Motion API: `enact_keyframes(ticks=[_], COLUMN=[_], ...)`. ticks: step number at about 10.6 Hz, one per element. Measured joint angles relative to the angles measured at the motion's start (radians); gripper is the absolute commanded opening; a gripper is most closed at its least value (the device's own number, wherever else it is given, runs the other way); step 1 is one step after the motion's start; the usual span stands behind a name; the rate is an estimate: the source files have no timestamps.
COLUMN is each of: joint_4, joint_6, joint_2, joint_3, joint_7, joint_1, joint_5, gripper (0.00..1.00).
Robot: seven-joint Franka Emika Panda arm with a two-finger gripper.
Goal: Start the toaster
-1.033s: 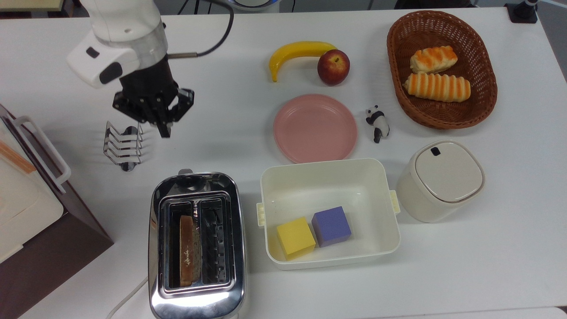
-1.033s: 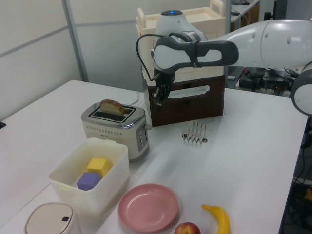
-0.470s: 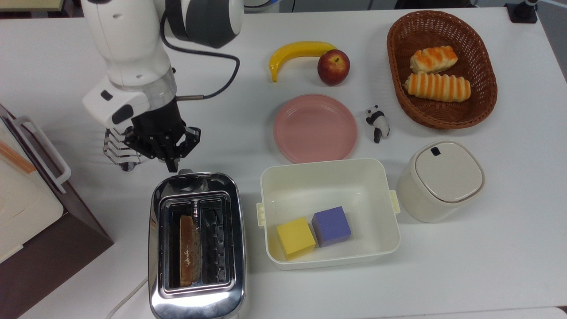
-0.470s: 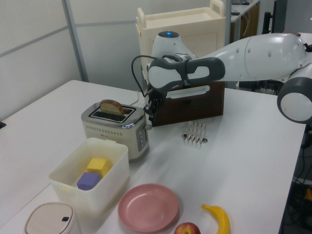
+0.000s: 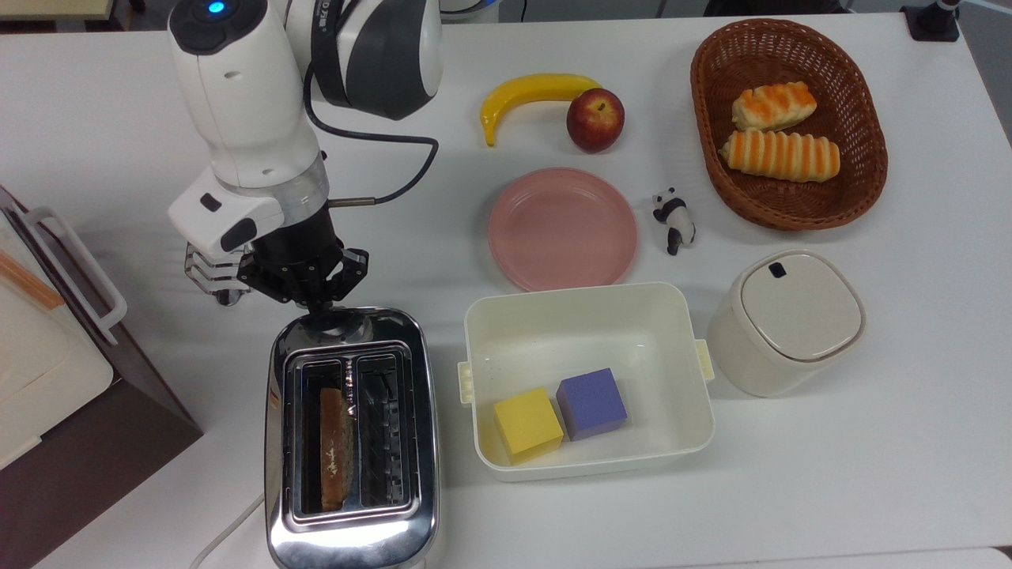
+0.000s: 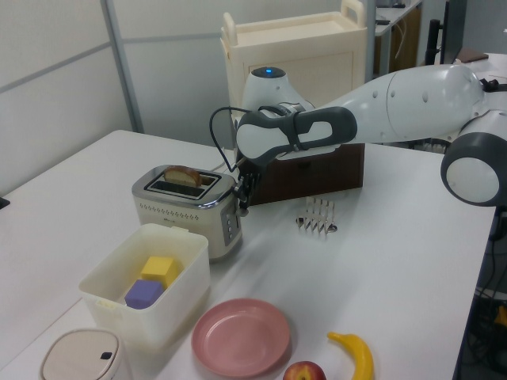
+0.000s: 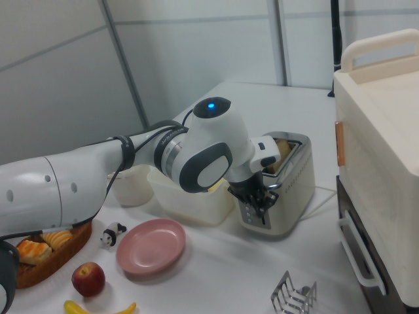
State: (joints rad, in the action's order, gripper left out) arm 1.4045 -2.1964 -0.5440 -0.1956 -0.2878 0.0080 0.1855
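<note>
The chrome two-slot toaster point(image 5: 352, 438) stands at the front of the table in the top view, with a slice of bread point(image 5: 332, 450) standing up out of one slot. Its white cord point(image 5: 225, 533) trails off the near end. My gripper point(image 5: 319, 307) points down at the toaster's far end, where the lever is, fingers together and pressed against that end. In the left view the gripper point(image 6: 243, 202) sits at the right end face of the toaster point(image 6: 186, 212). The right view has the gripper point(image 7: 259, 200) over the control face of the toaster point(image 7: 288, 190), hiding the lever.
A wire toast rack point(image 5: 207, 273) lies just behind the gripper, partly under the arm. A white and brown box appliance point(image 5: 87, 442) stands at the top view's left. A white tub point(image 5: 585, 291) with two cubes, a pink plate point(image 5: 563, 229) and a lidded canister point(image 5: 787, 320) lie to the top view's right.
The arm came toward the toaster from over the toast rack and lowered at its lever end. The bread now sits lower in the slot.
</note>
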Motion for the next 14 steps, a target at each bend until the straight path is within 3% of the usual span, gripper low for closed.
enact_keyframes(ticks=[14], joint_4=[0.019], joint_6=[-0.023], joint_2=[-0.055], joint_3=[0.006], joint_7=[-0.025], joint_1=[0.007], joint_5=[-0.045], gripper=[0.00])
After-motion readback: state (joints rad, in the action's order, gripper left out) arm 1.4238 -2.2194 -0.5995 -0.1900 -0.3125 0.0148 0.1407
